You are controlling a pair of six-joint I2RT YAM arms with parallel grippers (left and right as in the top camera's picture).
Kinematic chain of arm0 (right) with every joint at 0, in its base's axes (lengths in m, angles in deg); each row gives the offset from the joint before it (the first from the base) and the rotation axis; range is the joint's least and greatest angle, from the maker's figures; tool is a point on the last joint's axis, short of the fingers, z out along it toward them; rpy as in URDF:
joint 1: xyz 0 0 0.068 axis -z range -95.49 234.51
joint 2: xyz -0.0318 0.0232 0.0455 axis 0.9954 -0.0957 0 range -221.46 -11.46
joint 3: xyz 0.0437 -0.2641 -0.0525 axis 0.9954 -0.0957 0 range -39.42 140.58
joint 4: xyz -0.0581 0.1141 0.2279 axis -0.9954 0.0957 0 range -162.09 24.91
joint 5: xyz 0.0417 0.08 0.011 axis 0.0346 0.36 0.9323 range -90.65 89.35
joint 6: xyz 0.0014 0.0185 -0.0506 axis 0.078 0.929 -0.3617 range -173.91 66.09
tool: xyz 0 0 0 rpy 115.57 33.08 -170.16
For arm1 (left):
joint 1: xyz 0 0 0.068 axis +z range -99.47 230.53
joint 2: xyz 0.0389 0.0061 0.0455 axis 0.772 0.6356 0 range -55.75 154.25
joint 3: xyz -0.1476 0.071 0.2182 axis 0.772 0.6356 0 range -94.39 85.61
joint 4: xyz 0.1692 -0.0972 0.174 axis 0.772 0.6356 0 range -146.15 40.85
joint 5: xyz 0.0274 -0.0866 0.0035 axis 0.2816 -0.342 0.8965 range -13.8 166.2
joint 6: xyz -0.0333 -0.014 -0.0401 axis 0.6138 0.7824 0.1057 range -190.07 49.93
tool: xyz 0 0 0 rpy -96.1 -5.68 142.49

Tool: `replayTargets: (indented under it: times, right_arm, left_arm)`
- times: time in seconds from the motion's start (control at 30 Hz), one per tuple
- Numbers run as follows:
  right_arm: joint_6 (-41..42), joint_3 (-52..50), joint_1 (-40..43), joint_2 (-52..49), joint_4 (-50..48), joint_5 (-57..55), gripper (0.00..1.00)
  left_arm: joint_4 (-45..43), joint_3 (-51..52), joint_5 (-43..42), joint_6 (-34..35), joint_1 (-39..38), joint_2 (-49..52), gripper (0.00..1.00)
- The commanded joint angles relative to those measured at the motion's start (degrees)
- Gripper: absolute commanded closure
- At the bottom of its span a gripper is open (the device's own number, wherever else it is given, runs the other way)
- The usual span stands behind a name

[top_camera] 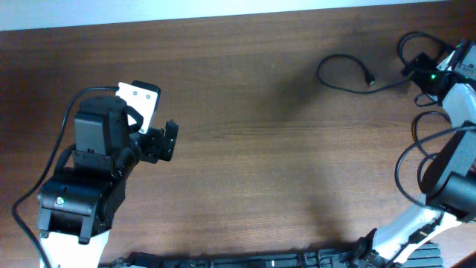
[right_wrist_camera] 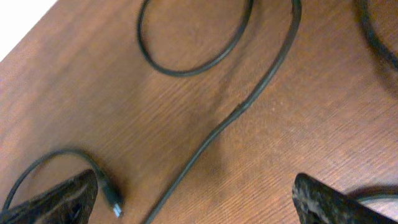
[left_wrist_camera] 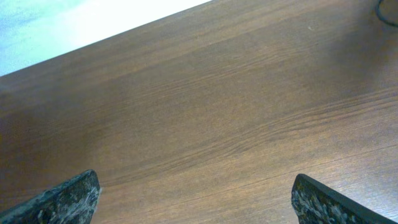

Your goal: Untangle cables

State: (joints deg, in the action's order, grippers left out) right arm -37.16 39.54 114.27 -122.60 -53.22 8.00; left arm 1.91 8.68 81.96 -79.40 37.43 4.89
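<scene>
A thin black cable lies looped on the wooden table at the back right, its plug end (top_camera: 370, 80) pointing to the front. In the right wrist view, its plug (right_wrist_camera: 114, 200) lies just inside the left fingertip (right_wrist_camera: 65, 199). A thicker black cable (right_wrist_camera: 244, 107) runs diagonally between the fingertips, with a round loop (right_wrist_camera: 186, 73) beyond. My right gripper (right_wrist_camera: 196, 205) hangs open above them, holding nothing. My left gripper (top_camera: 160, 141) is open over bare wood at the left, far from the cables, and the left wrist view (left_wrist_camera: 199, 202) shows nothing between its fingers.
More black loops (top_camera: 407, 152) hang beside the right arm (top_camera: 450, 175) at the table's right edge; I cannot tell whether they are loose cables or arm wiring. The table's far edge (top_camera: 223, 18) runs along the top. A dark strip (top_camera: 245, 260) lies at the front edge.
</scene>
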Motion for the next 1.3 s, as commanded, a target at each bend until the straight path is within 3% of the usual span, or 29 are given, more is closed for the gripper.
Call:
replayTargets:
  times: [0.0,0.23,0.43,0.6,1.17,1.27]
  right_arm:
    - [-4.5,0.8,-0.1,9.0,5.9,-0.3,0.01]
    - [-14.0,0.8,-4.2,27.0,23.5,0.1,0.01]
    - [-16.3,0.8,-22.0,39.2,30.0,0.1,0.01]
    - [-16.3,0.8,-29.8,38.5,30.3,0.1,0.01]
    - [-16.3,-0.3,-29.8,31.7,31.0,-2.9,0.01]
    - [-15.9,-8.4,-29.8,34.1,19.6,-0.8,0.01]
  left_arm:
    - [0.0,-0.4,-0.4,0.7,0.0,-0.2,0.01]
    - [-0.1,-0.4,-0.4,0.7,0.0,-0.2,0.01]
    - [0.0,-0.4,-0.4,0.7,0.0,-0.2,0.01]
    - [-0.1,-0.4,-0.4,0.7,0.0,-0.2,0.01]
    - [0.0,-0.4,-0.4,0.7,0.0,-0.2,0.01]
    - [0.0,-0.4,-0.4,0.7,0.0,-0.2,0.01]
